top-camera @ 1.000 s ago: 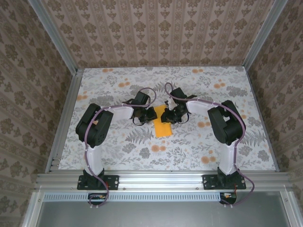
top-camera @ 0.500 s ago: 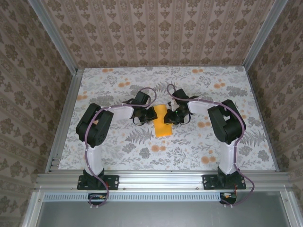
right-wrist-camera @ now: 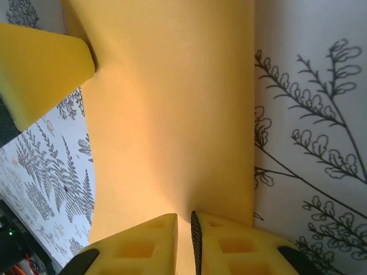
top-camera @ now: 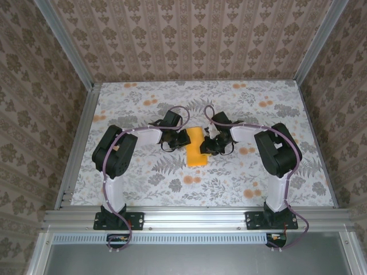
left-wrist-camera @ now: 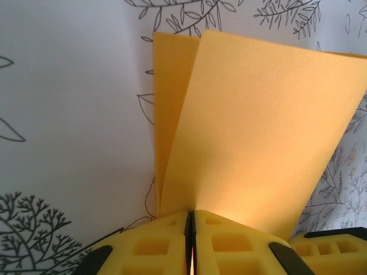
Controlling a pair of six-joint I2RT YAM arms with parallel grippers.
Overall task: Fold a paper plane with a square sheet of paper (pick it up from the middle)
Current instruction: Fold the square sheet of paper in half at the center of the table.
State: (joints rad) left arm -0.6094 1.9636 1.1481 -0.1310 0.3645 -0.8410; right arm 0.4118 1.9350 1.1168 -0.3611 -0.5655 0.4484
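Observation:
The square sheet of paper (top-camera: 196, 152), bright orange-yellow, is folded over and lies on the table's middle between both arms. In the left wrist view its two layers (left-wrist-camera: 252, 132) fan out from a crease, and my left gripper (left-wrist-camera: 191, 213) is shut on the edge nearest that wrist camera. My right gripper (right-wrist-camera: 184, 216) presses on the sheet near its opposite edge, its jaws a narrow slit apart with paper beneath. From above, the left gripper (top-camera: 182, 139) and right gripper (top-camera: 210, 144) flank the paper. One left finger (right-wrist-camera: 40, 69) shows at the sheet's far corner.
The floral tablecloth (top-camera: 143, 172) covers the table, with printed ferns and small orange blossoms (top-camera: 189, 180). Aluminium rails (top-camera: 80, 137) and patterned walls enclose the table on three sides. Both arm bases (top-camera: 117, 217) stand at the near edge.
The right gripper has swung toward the near edge and slightly right along the paper. The sheet looks as wide as before from above. The left gripper has stayed put.

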